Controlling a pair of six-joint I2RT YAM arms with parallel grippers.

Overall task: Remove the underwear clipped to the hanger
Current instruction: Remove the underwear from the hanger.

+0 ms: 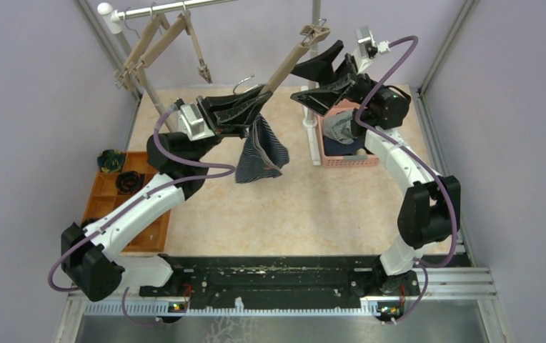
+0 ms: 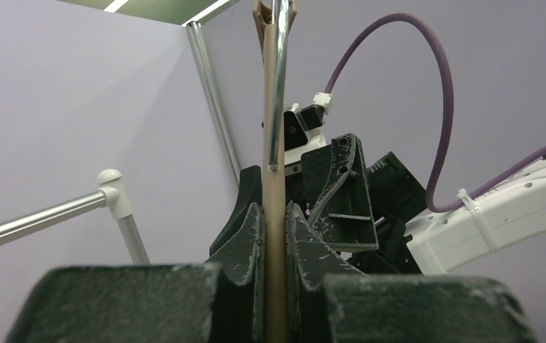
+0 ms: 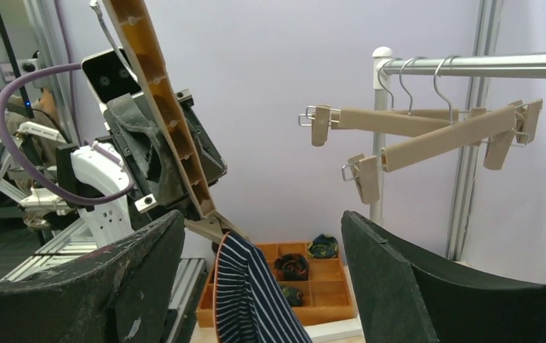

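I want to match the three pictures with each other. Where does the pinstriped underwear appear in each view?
Top external: the pinstriped underwear hangs near the centre of the picture.
Left wrist: it is not in this picture.
Right wrist: at the bottom edge, a little left of centre.
Shared landmark: the beige hanger that holds it by a clip; it shows in all three views.

No text, label, brand, number or sign is legible in any view: hanger (image 1: 288,63), pinstriped underwear (image 1: 259,151), pink basket (image 1: 346,161) and orange tray (image 1: 102,204) all show unmarked faces.
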